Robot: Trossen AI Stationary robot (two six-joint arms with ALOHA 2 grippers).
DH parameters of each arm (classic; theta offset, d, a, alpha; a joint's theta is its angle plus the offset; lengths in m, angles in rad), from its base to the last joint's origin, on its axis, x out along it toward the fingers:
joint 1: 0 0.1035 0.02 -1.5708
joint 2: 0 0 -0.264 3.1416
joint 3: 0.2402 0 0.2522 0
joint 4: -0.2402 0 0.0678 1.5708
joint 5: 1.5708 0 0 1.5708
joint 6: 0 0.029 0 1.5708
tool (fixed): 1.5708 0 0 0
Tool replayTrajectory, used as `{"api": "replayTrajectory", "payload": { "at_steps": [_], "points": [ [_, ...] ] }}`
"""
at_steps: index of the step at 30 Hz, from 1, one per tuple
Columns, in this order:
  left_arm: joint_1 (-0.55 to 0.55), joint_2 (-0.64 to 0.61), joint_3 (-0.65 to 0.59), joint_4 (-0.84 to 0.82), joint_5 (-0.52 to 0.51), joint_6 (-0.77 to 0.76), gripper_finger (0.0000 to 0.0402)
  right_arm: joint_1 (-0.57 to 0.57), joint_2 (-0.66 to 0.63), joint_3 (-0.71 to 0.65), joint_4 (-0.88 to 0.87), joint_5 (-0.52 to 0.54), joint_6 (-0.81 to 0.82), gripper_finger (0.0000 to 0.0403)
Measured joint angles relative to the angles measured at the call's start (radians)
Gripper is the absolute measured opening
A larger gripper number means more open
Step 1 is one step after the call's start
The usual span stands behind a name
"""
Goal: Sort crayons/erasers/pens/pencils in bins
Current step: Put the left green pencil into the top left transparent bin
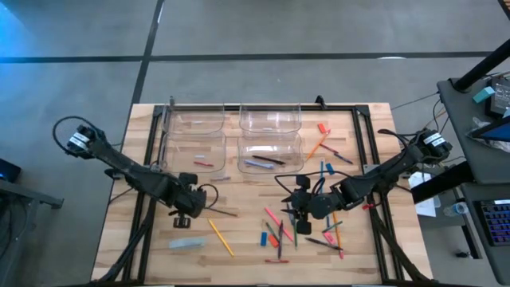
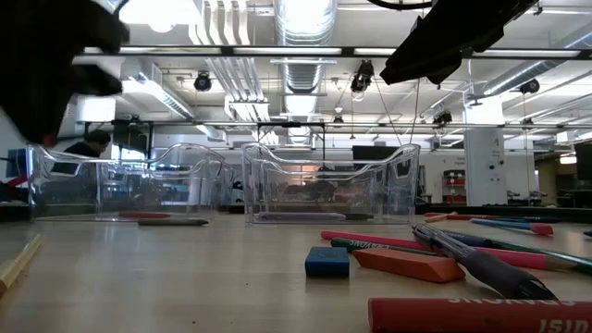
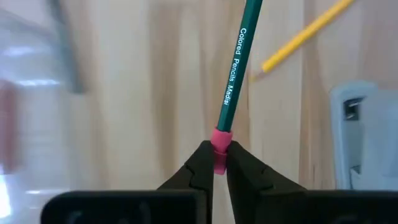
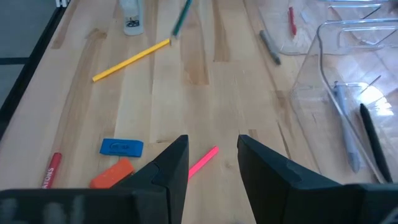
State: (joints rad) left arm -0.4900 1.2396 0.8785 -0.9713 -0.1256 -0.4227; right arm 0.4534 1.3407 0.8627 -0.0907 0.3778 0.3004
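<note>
- Left gripper (image 3: 219, 163) over the left half of the desk (image 1: 239, 263), toward the near edge, jaws pinched tight on the pink end of a green pencil (image 3: 236, 68).
- Printed on that pencil: "Colored Pencils".
- Just past the green pencil on the wood, a yellow pencil (image 1: 221, 237), lying slanted near the near edge.
- Beside it, toward the near left corner, a pale grey flat thing (image 1: 186, 243); cannot tell what it is.
- Right gripper (image 4: 212, 158) above the middle of the desk, jaws partly open and holding nothing.
- Down between its fingers, a pink pencil (image 4: 203, 160) flat on the wood.
- Near that, a blue eraser (image 4: 121, 147) and an orange block (image 4: 112, 174), just beside each other.
- Four clear bins (image 1: 271, 119) in a square by the far edge.
- In the near right bin (image 1: 271, 153), a dark pen (image 4: 373, 140) and a grey pen (image 4: 346, 127).
- In the near left bin (image 1: 195, 151), one small red stick (image 1: 203, 163).
- Far bins look bare inside.
- Heap of mixed sticks (image 1: 299, 231) on the right half of the desk, near the near edge, around the right gripper.
- More sticks (image 1: 327, 151) spread toward the far right corner, among them an orange pencil (image 1: 317, 147).
</note>
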Motion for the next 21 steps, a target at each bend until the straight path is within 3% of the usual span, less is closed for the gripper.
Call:
{"api": "replayTrajectory", "payload": {
  "at_steps": [2,6,9,15,21],
  "points": [
    [0.0,-0.035,0.071,-0.088,-0.089,0.014,0.001,0.0,0.0,0.0,0.0,0.001,0.0,0.0128],
    [0.021,-0.113,0.197,-0.279,-0.359,0.01,0.0009,0.0,0.0,0.0,0.0,0.016,0.0,0.0128],
    [0.088,-0.177,0.24,-0.361,-0.47,0.012,0.0009,0.0,0.0,0.0,0.0,0.017,0.0,0.0128],
    [0.428,-0.256,0.217,-0.376,-0.485,0.128,0.0009,0.0,0.0,0.0,0.001,0.017,-0.007,0.0128],
    [0.866,-0.205,0.199,-0.373,-0.431,0.275,0.0008,0.0,0.0,0.0,0.004,0.018,-0.01,0.0128]
  ]
}}
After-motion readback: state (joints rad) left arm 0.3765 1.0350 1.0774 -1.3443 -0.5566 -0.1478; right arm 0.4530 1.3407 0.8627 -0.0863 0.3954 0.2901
